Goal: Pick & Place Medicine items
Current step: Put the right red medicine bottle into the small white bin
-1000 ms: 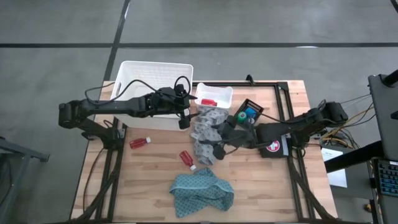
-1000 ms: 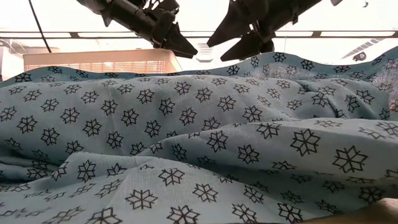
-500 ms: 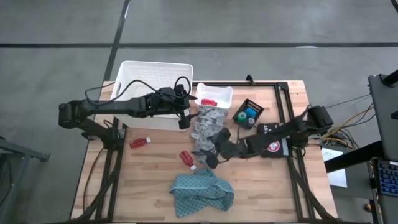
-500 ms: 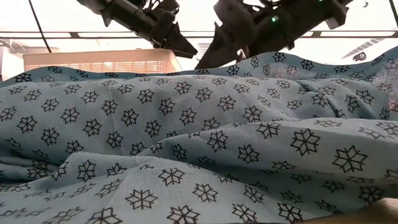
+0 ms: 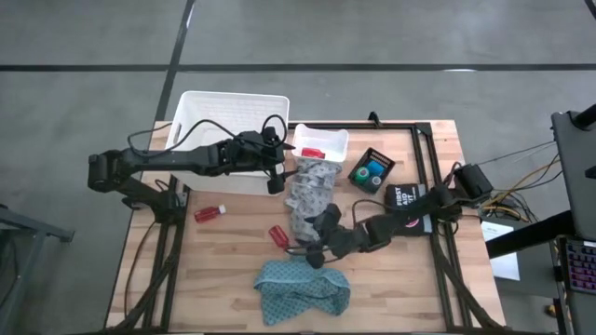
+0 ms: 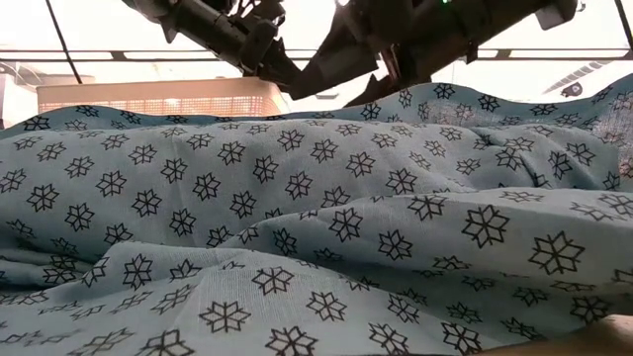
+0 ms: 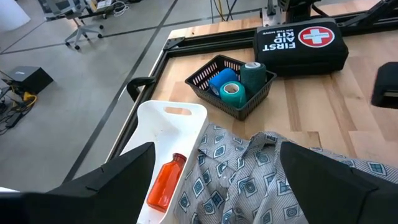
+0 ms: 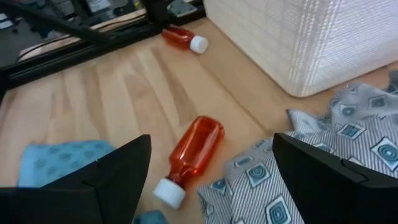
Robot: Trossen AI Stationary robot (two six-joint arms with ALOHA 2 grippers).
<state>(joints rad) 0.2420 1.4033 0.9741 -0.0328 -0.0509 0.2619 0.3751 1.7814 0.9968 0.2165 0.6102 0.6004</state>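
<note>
One red bottle (image 5: pixel 279 236) with a white cap lies on its side on the wood between the grey cloth and the teal cloth. In the right wrist view this bottle (image 8: pixel 193 155) lies just ahead of my right gripper (image 8: pixel 211 140), which is open and hovers by it (image 5: pixel 312 249). A second red bottle (image 5: pixel 209 213) lies near the table's left edge. A third red bottle (image 7: pixel 165 183) lies in the white tray (image 7: pixel 174 124). The blue container (image 7: pixel 222 79) and the green container (image 7: pixel 236 93) sit in a black basket. My left gripper (image 5: pixel 276 179) is open, above the tray's near side.
A grey patterned cloth (image 5: pixel 312 195) lies mid-table and a teal cloth (image 5: pixel 303 288) at the near edge, filling the low view. A white basket (image 5: pixel 233 130) stands at the far left. The first-aid pouch (image 5: pixel 410 198) lies on the right, partly under my right arm.
My right gripper has moved from over the grey cloth beside the black basket toward the table's near edge and left, ending by the red bottle between the cloths. The first-aid pouch, partly covered by the arm before, still is.
</note>
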